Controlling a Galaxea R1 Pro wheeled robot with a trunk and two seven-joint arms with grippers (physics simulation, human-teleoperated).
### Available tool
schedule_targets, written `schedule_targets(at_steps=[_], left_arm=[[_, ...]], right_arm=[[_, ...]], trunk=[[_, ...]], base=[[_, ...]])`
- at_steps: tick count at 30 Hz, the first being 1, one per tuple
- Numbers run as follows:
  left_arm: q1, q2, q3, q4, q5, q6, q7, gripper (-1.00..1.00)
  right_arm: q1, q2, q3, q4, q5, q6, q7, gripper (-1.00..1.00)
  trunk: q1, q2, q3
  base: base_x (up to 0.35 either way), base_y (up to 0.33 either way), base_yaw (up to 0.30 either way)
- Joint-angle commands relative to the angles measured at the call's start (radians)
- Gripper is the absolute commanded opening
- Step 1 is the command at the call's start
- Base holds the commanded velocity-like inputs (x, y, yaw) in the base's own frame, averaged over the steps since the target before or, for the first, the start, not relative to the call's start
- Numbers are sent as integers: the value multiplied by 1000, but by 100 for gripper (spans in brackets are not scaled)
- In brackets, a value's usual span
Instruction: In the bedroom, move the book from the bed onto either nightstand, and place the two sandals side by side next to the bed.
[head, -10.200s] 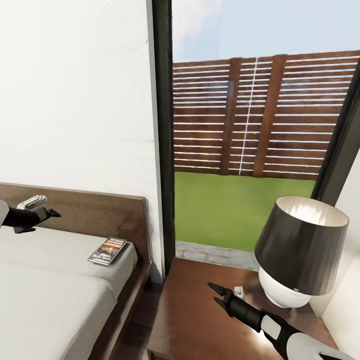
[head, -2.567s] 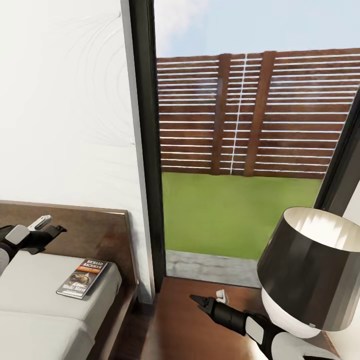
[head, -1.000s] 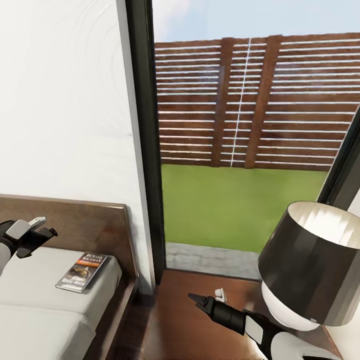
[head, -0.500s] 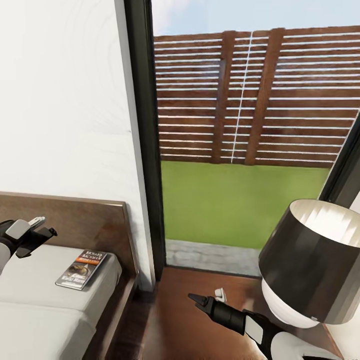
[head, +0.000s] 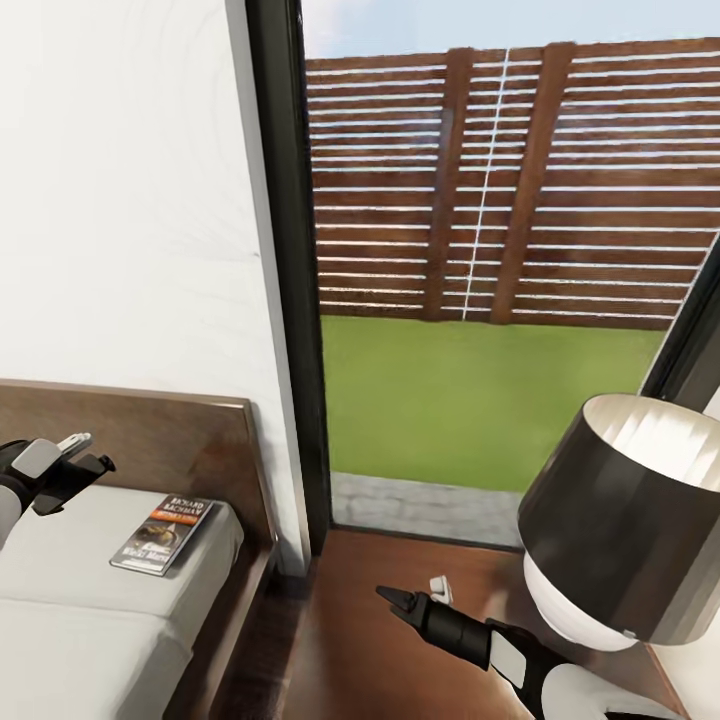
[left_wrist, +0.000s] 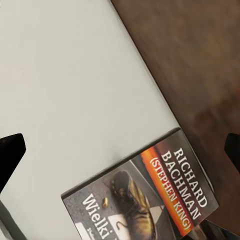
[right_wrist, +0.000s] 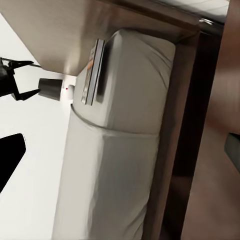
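Note:
The book (head: 165, 533) lies flat on the light-grey mattress (head: 60, 600) of the bed, at its corner by the dark wooden headboard (head: 170, 440). My left gripper (head: 98, 466) hovers open just left of the book, above the mattress. In the left wrist view the book (left_wrist: 145, 200) lies below and ahead of the spread fingers (left_wrist: 10, 155). My right gripper (head: 393, 600) is open above the brown nightstand (head: 350, 650). From the right wrist view the book (right_wrist: 92, 72) shows edge-on on the mattress (right_wrist: 125, 140). The sandals are out of view.
A lamp with a dark shade and white base (head: 625, 520) stands on the nightstand at the right, close to my right arm. A small white object (head: 437, 583) lies beside the gripper. A black-framed window (head: 290, 280) shows grass and a slatted fence.
The whole head view has shifted slightly, so the camera moved a little. Both grippers and the book keep their places relative to each other.

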Motion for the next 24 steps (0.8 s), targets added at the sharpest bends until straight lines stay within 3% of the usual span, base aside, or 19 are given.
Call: schedule_targets(at_steps=[1,16,24], left_arm=[[0,0,-1,-2,11,4,8,100],[0,-6,-2,-2,11,4,7,100],[0,-6,-2,-3,9,4,7,100]], right_arm=[[0,0,-8,-1,3,10,10,100],[0,2,6,-6,5,-18,219,100],[-1,21,45,-11,6,-63,251,100]], trunk=[[0,0,-2],[0,0,-23],[0,0,-33]], base=[[0,0,0],[0,0,0],[0,0,0]])
